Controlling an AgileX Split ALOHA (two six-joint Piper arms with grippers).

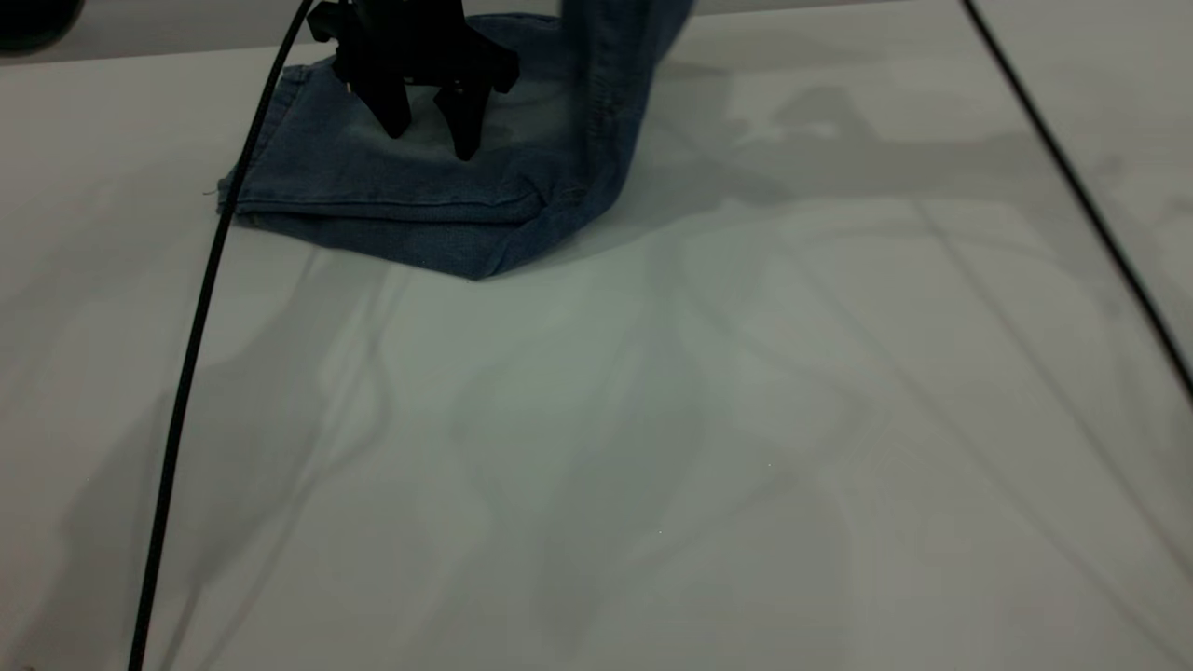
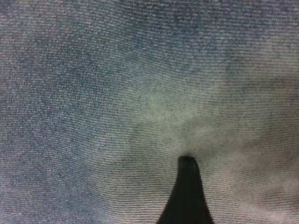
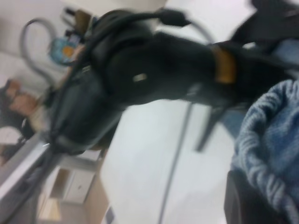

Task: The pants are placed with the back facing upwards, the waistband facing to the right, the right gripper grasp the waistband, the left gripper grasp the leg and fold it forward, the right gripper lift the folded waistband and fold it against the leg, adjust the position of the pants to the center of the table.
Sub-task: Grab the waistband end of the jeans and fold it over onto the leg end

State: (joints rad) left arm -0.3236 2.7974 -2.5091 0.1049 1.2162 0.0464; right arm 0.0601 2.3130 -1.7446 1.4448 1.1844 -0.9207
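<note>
The pants (image 1: 419,200) lie folded at the far left of the table (image 1: 652,447), blue denim with a pale faded patch. Their right part rises as a strip of cloth (image 1: 615,84) and leaves the exterior view at the top. My left gripper (image 1: 431,130) stands open over the flat layer, fingertips down at the faded patch. In the left wrist view denim (image 2: 117,93) fills the frame, with one dark finger (image 2: 188,196) against it. My right gripper (image 3: 254,189) is out of the exterior view. Its wrist view shows the ruffled waistband (image 3: 271,135) gripped against a dark finger (image 3: 240,203).
A black cable (image 1: 196,326) hangs down the left side, in front of the pants' left edge. A second cable (image 1: 1081,196) crosses the right side. The left arm's black body (image 3: 140,79) fills much of the right wrist view, with room clutter behind it.
</note>
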